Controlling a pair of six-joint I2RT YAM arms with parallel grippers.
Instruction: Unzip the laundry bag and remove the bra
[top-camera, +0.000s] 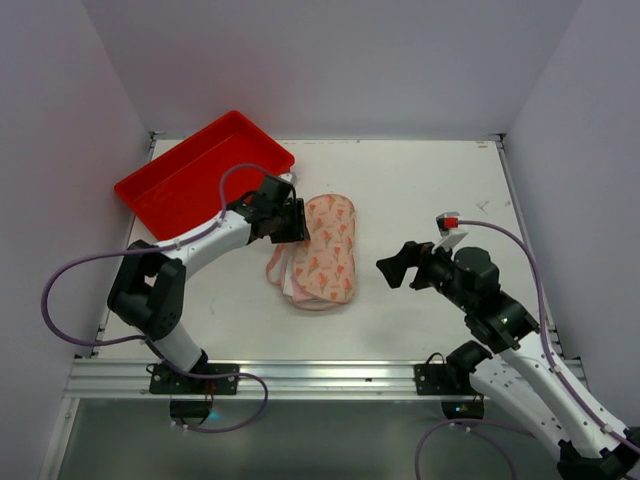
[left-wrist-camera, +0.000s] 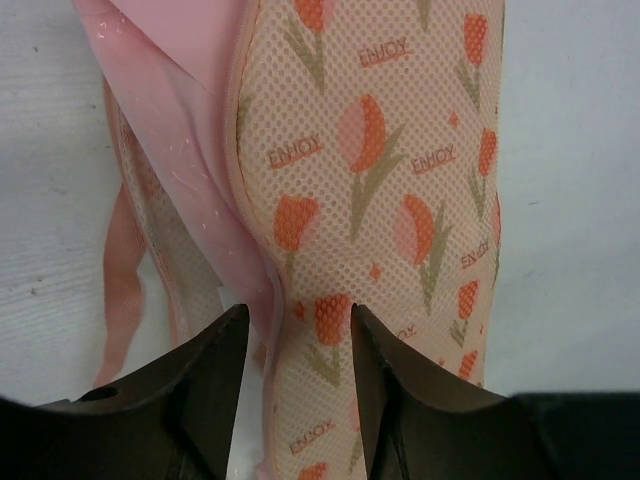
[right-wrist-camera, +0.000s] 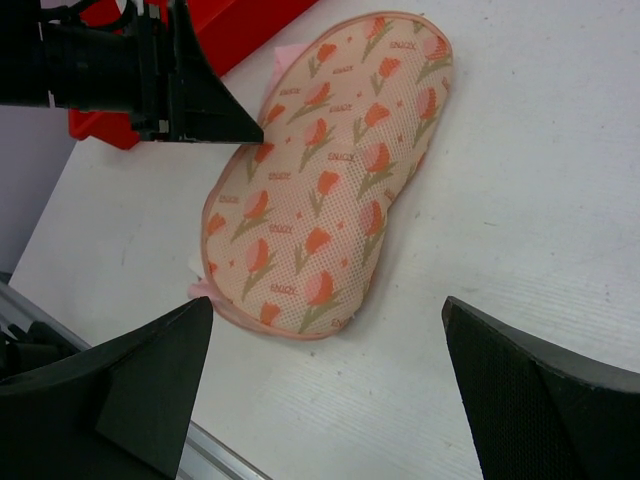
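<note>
I judge unzip step underway: left pincer (left-wrist-camera: 297, 345) closing over laundry bag (top-camera: 322, 250) edge, 9 o'clock side; right pincer (right-wrist-camera: 325, 385) apart, idle. Next: find zip pull.

Bright, even light; soft shadows.

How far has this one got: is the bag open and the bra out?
Partly open at most: the bag shows pink layers splayed along its left edge. In hand: nothing; the left claw sits at that edge, fingers apart above the patterned fabric. The right claw hangs open, off the bag. Left: no bra is visible yet.
</note>
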